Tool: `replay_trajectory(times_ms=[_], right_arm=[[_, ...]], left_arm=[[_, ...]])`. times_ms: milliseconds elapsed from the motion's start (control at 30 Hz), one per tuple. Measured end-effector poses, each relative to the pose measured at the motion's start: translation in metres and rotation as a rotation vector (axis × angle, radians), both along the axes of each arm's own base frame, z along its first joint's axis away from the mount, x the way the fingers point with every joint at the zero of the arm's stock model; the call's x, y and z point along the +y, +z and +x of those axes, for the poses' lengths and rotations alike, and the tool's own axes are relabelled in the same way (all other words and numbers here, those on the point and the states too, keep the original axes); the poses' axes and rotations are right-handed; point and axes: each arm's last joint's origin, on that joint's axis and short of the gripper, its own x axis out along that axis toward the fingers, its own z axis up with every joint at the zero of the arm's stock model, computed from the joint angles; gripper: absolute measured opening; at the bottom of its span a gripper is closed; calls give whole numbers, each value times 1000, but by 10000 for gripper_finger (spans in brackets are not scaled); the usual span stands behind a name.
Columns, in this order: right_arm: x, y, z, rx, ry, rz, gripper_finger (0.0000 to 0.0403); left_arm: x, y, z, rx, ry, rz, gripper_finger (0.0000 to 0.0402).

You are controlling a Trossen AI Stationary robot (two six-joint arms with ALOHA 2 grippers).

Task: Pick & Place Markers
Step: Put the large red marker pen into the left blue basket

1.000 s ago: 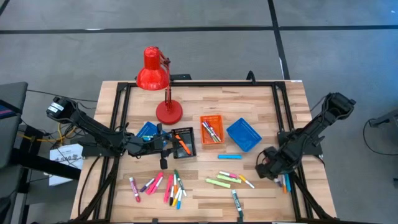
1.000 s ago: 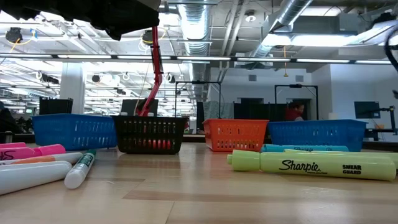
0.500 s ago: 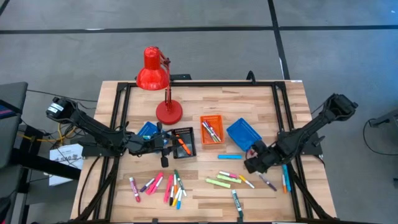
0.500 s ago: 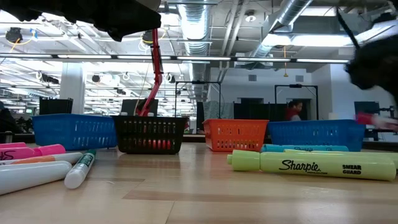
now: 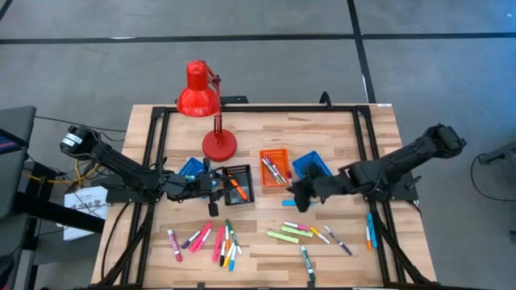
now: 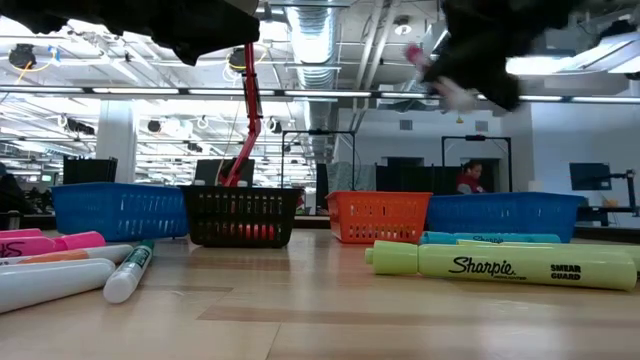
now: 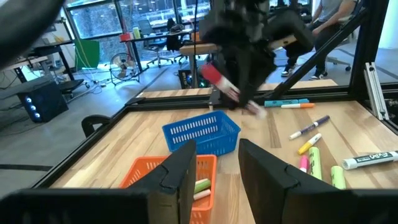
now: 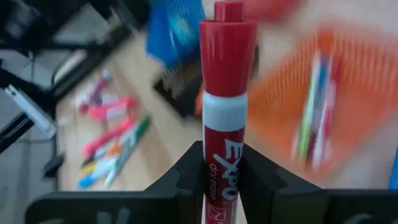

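You're in an open-plan lab or workshop: exposed silver ceiling ducts (image 6: 470, 25) and strip lights overhead, rows of desks with dark monitors (image 6: 590, 176) behind, and a black metal frame (image 5: 153, 121) edging the pale wooden table (image 5: 339, 129).

Bare table (image 5: 339, 133) lies open from 12 to 2 o'clock. At centre, a row of trays (image 5: 274, 167) blocks the way, with the lamp (image 5: 201, 101) at 11. Loose markers (image 5: 214, 242) crowd 5 to 7 o'clock.
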Motion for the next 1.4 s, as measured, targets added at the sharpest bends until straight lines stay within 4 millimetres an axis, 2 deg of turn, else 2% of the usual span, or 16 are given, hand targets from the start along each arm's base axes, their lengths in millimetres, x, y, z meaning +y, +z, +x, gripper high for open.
replay_trajectory(times_ms=[233,367,467,567,767,833,933,1100,1200,1400], right_arm=[[0,9,41,-288,51,-399,63],[1,0,65,-426,83,-524,63],[-1,-15,82,-464,105,-570,63],[-3,-21,103,-511,80,-566,63],[-8,-14,142,-563,165,-567,64],[-9,-11,150,-551,181,-566,64],[-8,-8,155,-522,193,-567,64],[-6,-4,154,-497,180,-579,64],[-4,9,145,-453,153,-618,64],[7,40,125,-466,163,-584,64]], left_arm=[[0,0,0,-4,-6,-3,118],[0,2,1,-17,-28,-14,118],[2,3,2,-36,-71,-45,118],[5,4,4,-39,-110,-78,118],[8,4,6,-38,-148,-90,118],[8,3,6,-34,-148,-89,118],[8,3,5,-32,-149,-89,118],[7,3,5,-29,-148,-87,118],[7,3,5,-32,-134,-87,118],[9,2,5,-29,-80,-82,118]])
